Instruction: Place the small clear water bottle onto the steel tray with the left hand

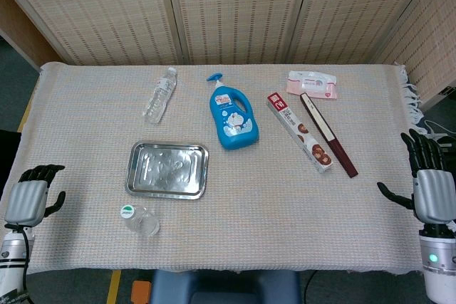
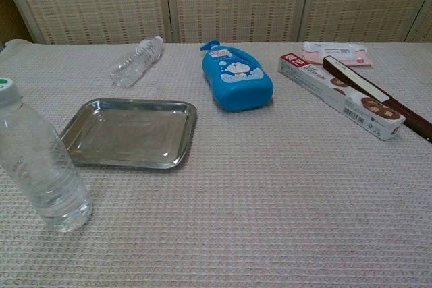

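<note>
My left hand (image 1: 28, 201) hanging empty, fingers loosely curled, left of the tray (image 1: 167, 169), small water bottle (image 1: 139, 220) standing just below it, right hand (image 1: 429, 189) empty, fingers spread.

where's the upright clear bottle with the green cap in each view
Head view: the upright bottle stands near the table's front edge, lower left, just below the steel tray.
Chest view: it fills the far left foreground, left of and nearer than the tray.
Shared landmark: the steel tray.
</note>
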Controlling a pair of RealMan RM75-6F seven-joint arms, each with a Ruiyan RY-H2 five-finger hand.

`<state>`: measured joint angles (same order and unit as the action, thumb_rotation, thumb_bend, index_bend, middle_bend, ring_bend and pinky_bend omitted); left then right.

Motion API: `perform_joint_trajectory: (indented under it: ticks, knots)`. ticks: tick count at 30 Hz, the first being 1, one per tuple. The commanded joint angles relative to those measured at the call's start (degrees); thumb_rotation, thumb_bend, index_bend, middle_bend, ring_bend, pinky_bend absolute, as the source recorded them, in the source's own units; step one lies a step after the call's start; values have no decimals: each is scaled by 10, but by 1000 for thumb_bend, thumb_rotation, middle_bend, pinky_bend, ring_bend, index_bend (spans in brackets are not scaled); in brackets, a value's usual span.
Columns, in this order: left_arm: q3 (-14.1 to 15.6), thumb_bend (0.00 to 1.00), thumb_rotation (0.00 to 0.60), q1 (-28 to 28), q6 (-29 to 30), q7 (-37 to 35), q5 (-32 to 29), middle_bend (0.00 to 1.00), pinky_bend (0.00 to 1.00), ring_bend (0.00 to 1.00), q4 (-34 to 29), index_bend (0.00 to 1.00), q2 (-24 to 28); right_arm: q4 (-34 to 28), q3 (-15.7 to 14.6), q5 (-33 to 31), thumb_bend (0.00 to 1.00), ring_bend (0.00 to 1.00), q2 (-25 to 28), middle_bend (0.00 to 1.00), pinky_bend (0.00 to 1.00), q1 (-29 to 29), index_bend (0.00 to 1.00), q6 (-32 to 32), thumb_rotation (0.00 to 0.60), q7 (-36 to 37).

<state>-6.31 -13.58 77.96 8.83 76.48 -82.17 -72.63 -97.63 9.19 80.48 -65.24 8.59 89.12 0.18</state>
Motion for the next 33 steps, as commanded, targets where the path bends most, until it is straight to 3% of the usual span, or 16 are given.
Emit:
perform_joint_trajectory:
  ticks: [1,12,14,18,23,27,33]
  knots:
    - [0,393,600,3,15,-1,15,156,230,142,6,167,-4,-2,-2,0,69,0,3,0,49,1,74,-8,600,2]
    - [-2,394,600,8,18,31,7,148,230,134,-3,152,20,-14,-18,1,69,0,19,0,49,11,74,-65,600,9]
    - [5,394,600,6,-11,56,-8,143,229,129,-45,133,58,-20,-24,3,69,0,28,0,49,14,74,-81,600,16]
    - [17,394,600,3,-70,93,-54,111,222,105,-189,60,163,-37,-35,12,69,0,59,0,49,16,74,-107,600,45]
    - [25,392,600,5,-86,122,-99,61,210,69,-313,17,226,-43,-36,22,69,0,79,0,49,14,74,-109,600,79]
    - [30,393,600,1,-104,125,-144,2,193,14,-383,0,243,-41,-34,27,69,0,88,0,49,13,74,-105,600,108]
    - [29,392,600,-1,-97,101,-173,0,192,0,-428,0,207,-37,-29,33,69,0,96,0,49,8,74,-93,600,142]
